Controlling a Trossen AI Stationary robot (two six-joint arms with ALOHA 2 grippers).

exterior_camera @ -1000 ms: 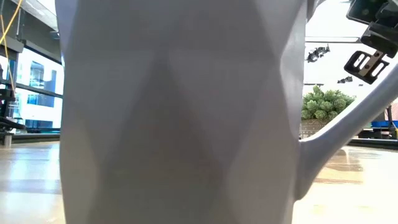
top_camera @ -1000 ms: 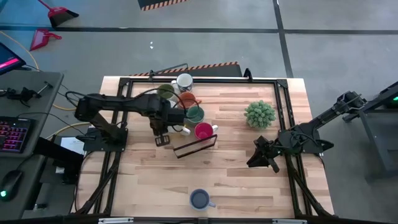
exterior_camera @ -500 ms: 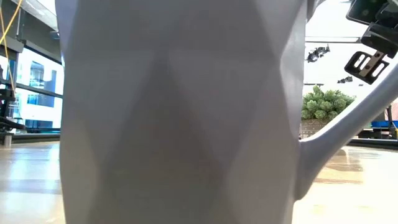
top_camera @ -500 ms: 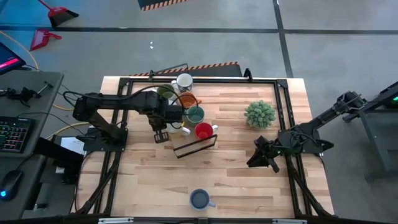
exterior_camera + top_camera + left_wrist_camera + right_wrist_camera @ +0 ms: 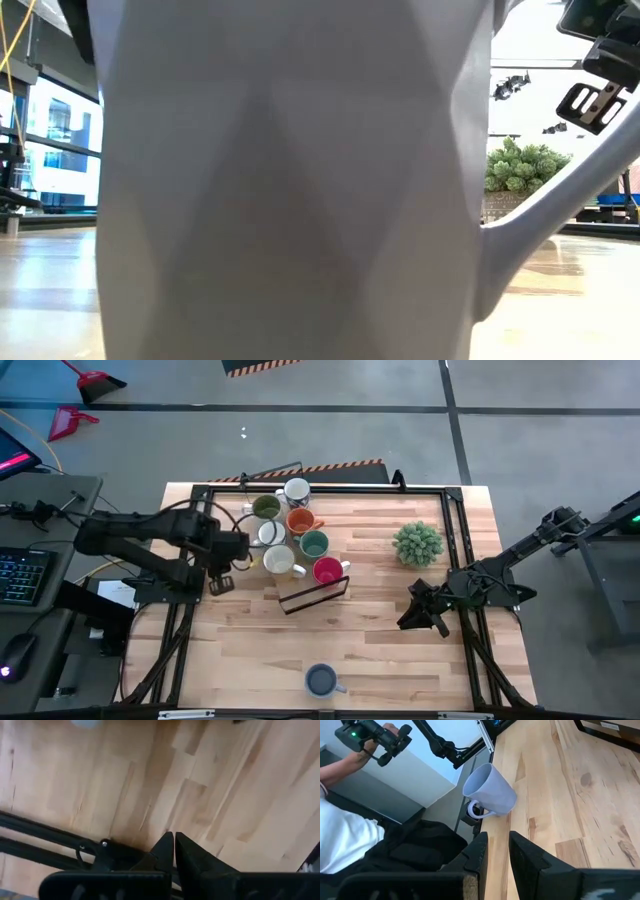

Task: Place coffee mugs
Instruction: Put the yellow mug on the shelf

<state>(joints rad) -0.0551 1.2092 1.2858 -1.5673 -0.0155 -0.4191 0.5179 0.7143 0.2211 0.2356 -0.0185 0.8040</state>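
Several mugs stand upright, close together, at the table's far left-centre: olive green (image 5: 265,507), white (image 5: 297,490), orange (image 5: 300,521), pale white (image 5: 270,532), teal (image 5: 314,544), cream (image 5: 279,561) and red (image 5: 327,571). A blue mug (image 5: 321,680) stands alone at the near edge; it fills the low view (image 5: 290,180) and shows in the right wrist view (image 5: 490,790). My left gripper (image 5: 220,580) is shut and empty (image 5: 174,840), left of the cluster above the table's left rail. My right gripper (image 5: 412,618) waits at the table's right, its fingers a little apart (image 5: 498,842), empty.
A spiky green potted plant (image 5: 417,543) stands at the far right. A black wire frame (image 5: 315,595) lies just near of the red mug. Black rails (image 5: 190,630) run along the table's edges. A person holding a controller (image 5: 375,740) is beyond the table's near edge.
My left arm has drawn back from over the mug cluster toward the table's left edge, its gripper now clear of the mugs; the pale white and cream mugs it covered now show. The mugs have stayed where they were.
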